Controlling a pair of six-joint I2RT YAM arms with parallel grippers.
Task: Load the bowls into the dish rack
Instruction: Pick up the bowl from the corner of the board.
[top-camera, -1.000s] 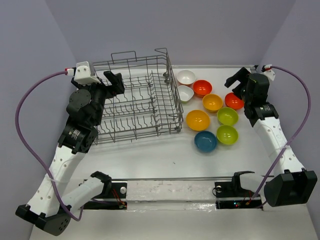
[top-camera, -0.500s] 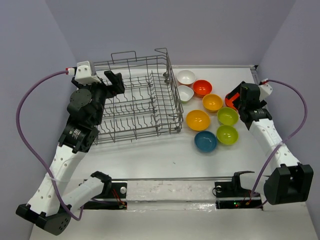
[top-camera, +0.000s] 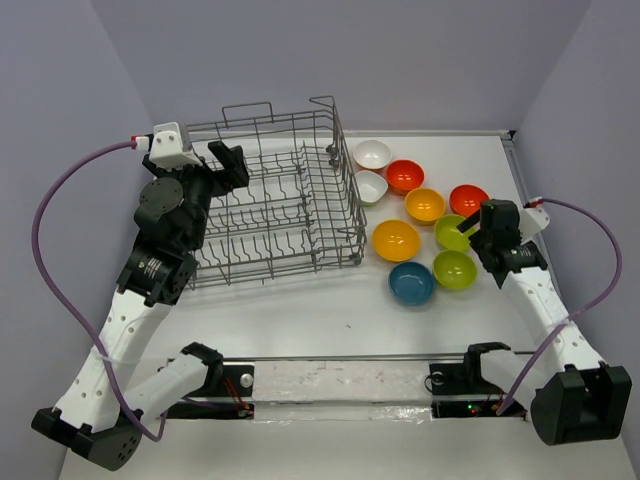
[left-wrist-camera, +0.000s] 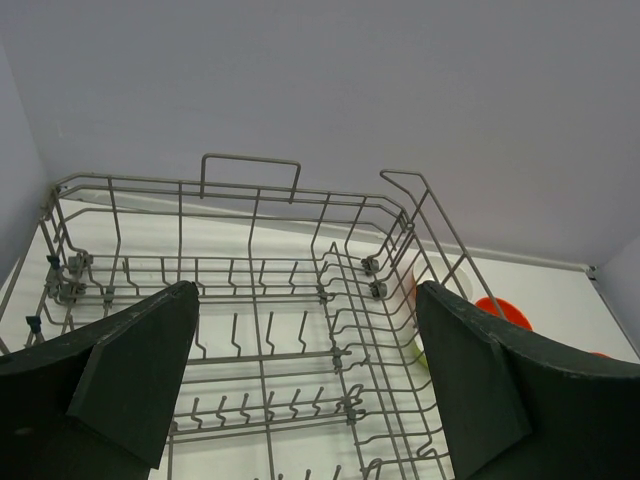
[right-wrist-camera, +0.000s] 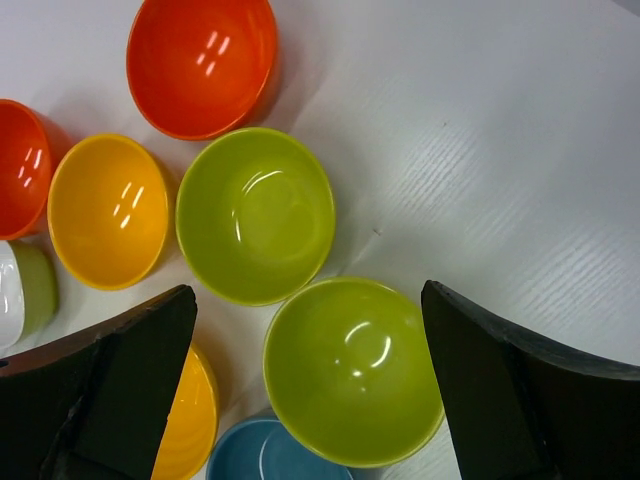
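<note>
Dish rack (top-camera: 270, 205) at the far left of the bench (top-camera: 330, 320), upright, tall wire sides and loop handle up, nothing among its tines. Just to its right, all nine bowls (top-camera: 425, 205) loose on the bench in one tight cluster, mouths up, several rims touching or nearly so; none loaded yet. Left claw (left-wrist-camera: 303, 290) spread wide and holding nothing, poised over the rack's left end and looking along the wires. Right claw (right-wrist-camera: 308, 300) likewise wide apart and empty, hovering above the two lime green bowls (right-wrist-camera: 255, 215) at the cluster's right edge, no contact visible. Likely trouble from here: little room between neighbours, so a risk of a descending finger landing on the wrong rim, shoving the teal bowl (right-wrist-camera: 270, 455) aside or tipping one over. Glossy, sloping walls prone to sliding out of a shallow pinch. Further on, a chance of a low carry clipping the rack's tall right side, or of crowding the left claw parked above it.
</note>
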